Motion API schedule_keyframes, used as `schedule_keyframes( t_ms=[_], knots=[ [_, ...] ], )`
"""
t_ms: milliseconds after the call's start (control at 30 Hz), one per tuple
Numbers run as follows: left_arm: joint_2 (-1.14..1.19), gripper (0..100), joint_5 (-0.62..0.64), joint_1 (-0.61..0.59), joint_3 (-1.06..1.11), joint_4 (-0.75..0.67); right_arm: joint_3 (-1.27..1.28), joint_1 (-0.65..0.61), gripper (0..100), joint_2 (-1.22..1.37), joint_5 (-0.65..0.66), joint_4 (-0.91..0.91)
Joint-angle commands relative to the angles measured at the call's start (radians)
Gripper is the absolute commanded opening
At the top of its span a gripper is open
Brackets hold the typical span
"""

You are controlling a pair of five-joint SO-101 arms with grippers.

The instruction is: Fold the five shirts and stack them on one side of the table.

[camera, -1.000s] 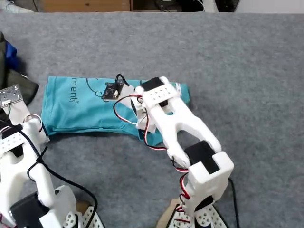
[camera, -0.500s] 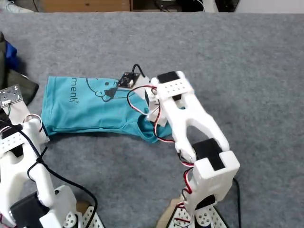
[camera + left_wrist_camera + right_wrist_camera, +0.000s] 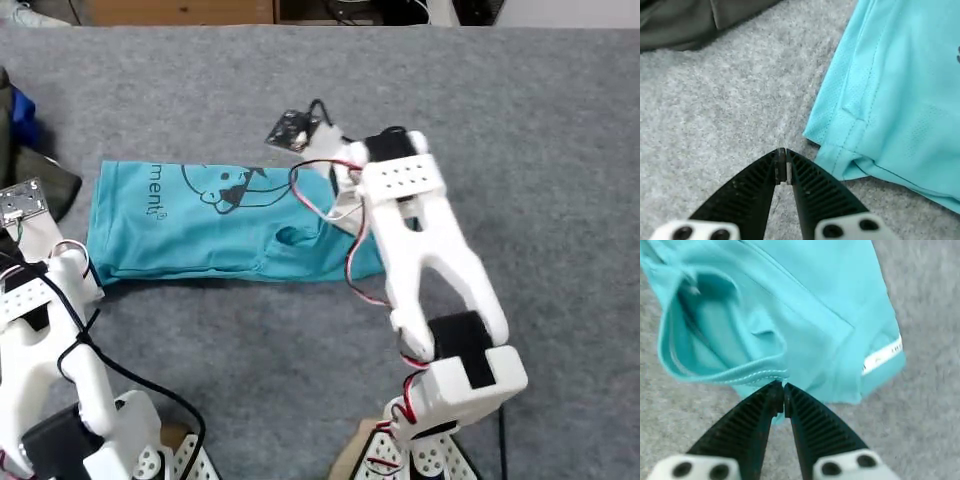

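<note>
Across the left-centre of the grey felt-covered desk (image 3: 520,110), a teal short-sleeved shirt (image 3: 200,225) lay flat, folded into a long band with a dark line drawing (image 3: 228,186) on its upper face. Its far-left end sat near a heap of dark garments (image 3: 30,175) at the desk's edge. The right arm (image 3: 430,260) reached over the band's right end, where the cloth bunched into loose folds.

From the right wrist camera, the right end effector (image 3: 781,388) had its black ribbed jaws pressed together, tips meeting at a stitched hem of the teal shirt (image 3: 790,315); whether any cloth was caught between them could not be told. A white label strip (image 3: 882,356) showed at one corner of the fabric.

The left end effector (image 3: 781,167) likewise had its jaws closed tip to tip, holding nothing, above bare grey felt just beside a hemmed corner of the shirt (image 3: 900,90). The dark garments (image 3: 695,20) lay beyond it.
</note>
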Motion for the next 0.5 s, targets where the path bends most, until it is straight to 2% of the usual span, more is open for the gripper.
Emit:
schedule_keyframes(
  t_ms=[0,300,467],
  knots=[
    [-0.025,2,0.008,-0.009,0.0,-0.009,-0.058,0.056,0.4,-0.061,-0.011,-0.011],
    [-0.025,2,0.008,-0.009,0.0,-0.009,-0.051,0.054,1.4,-0.061,-0.011,-0.103],
    [-0.025,2,0.008,-0.009,0.0,-0.009,-0.053,0.056,20.3,-0.065,-0.012,-0.094]
  ],
)
